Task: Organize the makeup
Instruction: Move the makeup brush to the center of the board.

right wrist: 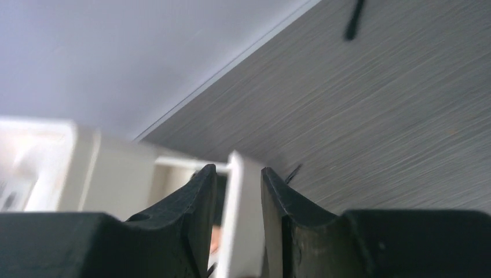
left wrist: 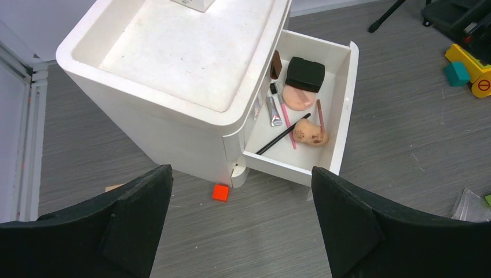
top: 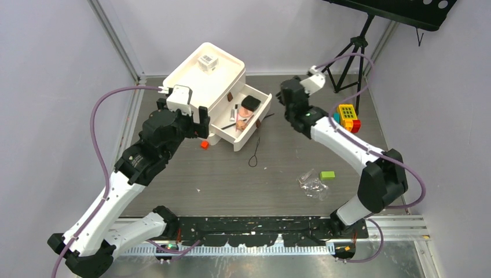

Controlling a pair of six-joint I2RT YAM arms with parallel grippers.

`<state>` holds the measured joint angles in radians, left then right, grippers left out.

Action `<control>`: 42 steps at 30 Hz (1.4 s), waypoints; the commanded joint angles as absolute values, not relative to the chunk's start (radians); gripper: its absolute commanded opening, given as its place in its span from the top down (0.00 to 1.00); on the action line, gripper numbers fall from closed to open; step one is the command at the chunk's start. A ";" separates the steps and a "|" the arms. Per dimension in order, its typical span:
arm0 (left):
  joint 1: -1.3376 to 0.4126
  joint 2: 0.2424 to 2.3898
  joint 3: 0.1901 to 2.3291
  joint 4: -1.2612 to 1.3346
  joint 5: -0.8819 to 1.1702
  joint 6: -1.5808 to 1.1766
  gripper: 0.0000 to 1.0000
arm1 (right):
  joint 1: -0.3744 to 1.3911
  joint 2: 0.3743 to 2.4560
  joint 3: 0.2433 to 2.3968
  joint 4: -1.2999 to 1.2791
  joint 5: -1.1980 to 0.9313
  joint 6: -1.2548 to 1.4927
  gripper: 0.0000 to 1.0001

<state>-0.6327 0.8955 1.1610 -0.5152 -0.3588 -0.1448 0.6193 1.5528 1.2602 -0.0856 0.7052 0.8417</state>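
A white organizer (top: 202,81) stands at the back with its drawer (left wrist: 343,110) pulled open. In the drawer lie a black compact (left wrist: 305,73), a pink puff (left wrist: 297,97), a peach sponge (left wrist: 310,132), a black pencil (left wrist: 282,134), a pink pencil (left wrist: 320,114) and a small tube (left wrist: 274,111). A clear barcoded box (top: 207,61) sits on top. My right gripper (top: 284,98) is near the drawer's front wall (right wrist: 243,220), jaws part open. My left gripper (top: 200,119) is open and empty above the floor by the organizer's front corner. A green block (top: 328,174) lies on the table.
A small red cube (left wrist: 220,192) lies at the organizer's corner. Toy blocks (top: 347,117) stand at the right. Crumpled clear wrap (top: 312,185) lies beside the green block. A black cord loop (top: 253,157) lies in front of the drawer. A tripod (top: 353,46) stands at the back right.
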 commanded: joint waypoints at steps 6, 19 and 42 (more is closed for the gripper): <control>-0.629 0.885 1.172 -0.495 -0.370 -0.126 0.08 | 0.292 1.656 1.209 -0.214 0.281 0.888 0.61; -0.629 0.885 1.171 -0.499 -0.379 -0.116 0.08 | 0.275 1.918 1.143 0.276 -0.052 1.133 0.99; -0.627 0.889 1.169 -0.498 -0.383 -0.106 0.08 | 0.340 2.142 1.235 0.492 -0.091 1.316 1.00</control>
<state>-0.6327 0.8963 1.1610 -0.5152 -0.3676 -0.1219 0.3176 2.1357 1.1728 0.4698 -0.1047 1.2877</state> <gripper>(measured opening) 0.918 0.020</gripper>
